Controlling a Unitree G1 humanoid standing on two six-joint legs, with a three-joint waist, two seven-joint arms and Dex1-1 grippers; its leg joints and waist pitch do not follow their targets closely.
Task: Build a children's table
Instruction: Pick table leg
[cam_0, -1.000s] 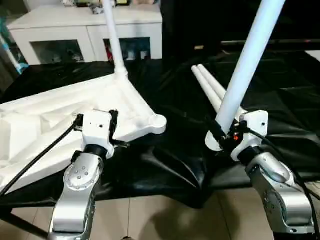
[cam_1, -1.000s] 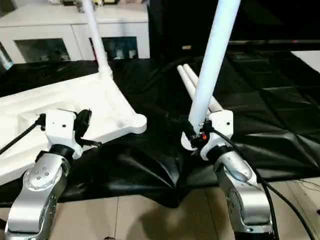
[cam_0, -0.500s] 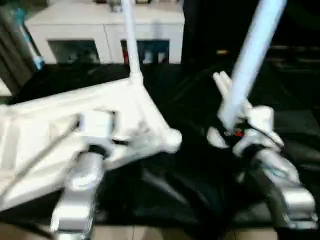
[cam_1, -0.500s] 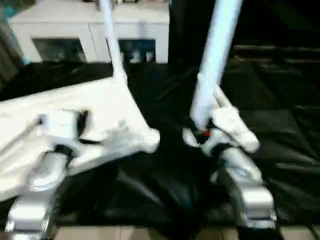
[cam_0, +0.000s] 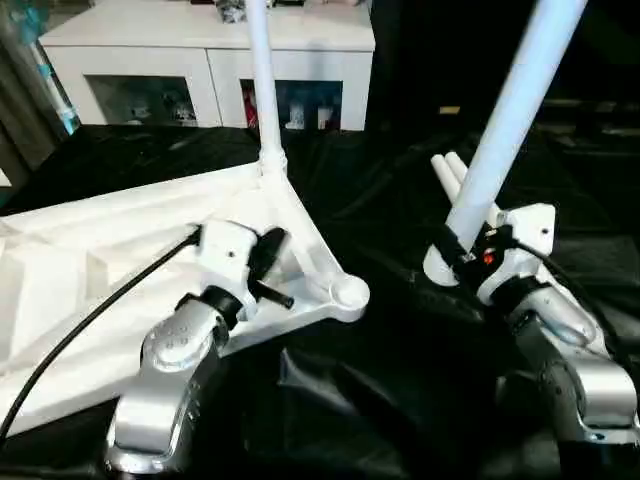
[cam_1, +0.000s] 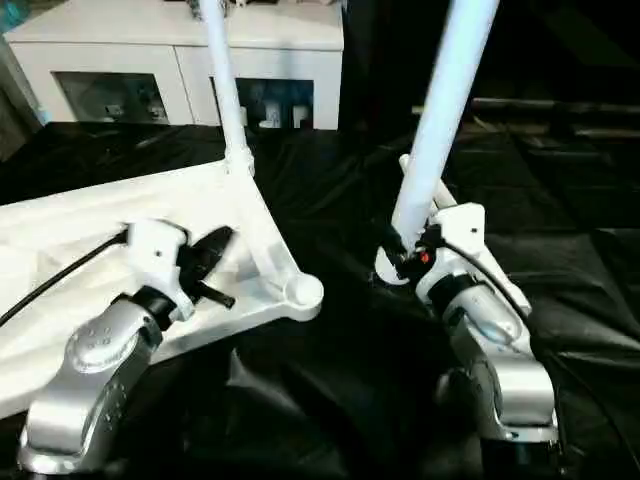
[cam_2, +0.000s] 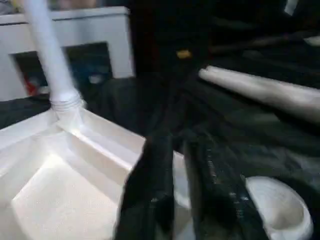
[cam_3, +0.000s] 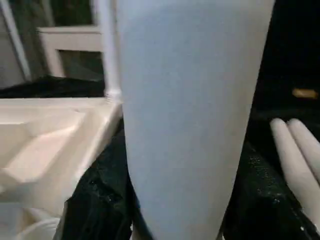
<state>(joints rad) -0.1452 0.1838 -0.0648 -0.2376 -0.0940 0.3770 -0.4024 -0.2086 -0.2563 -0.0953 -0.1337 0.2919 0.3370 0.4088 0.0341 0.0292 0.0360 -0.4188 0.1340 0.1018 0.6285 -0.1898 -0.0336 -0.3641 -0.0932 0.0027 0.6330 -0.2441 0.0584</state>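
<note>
Upturned white tabletop (cam_0: 120, 250) on the black-draped table (cam_0: 400, 350), 1 leg (cam_0: 262, 80) upright in its far corner socket, left hand (cam_0: 268, 262) slightly parted over its near-right edge, right hand (cam_0: 452, 258) gripping a raised leg (cam_0: 510, 110), 2 spare legs (cam_0: 447, 170) lying behind it

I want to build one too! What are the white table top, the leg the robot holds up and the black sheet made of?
Tabletop: probably moulded plastic, smooth and ribbed. Leg: likely plastic tube, matte white. Black sheet: thin plastic film or cloth, shiny creases.

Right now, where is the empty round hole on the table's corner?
In the left eye view, the empty corner socket sits at the upturned tabletop's near corner, between the left end effector and the held leg.
</note>
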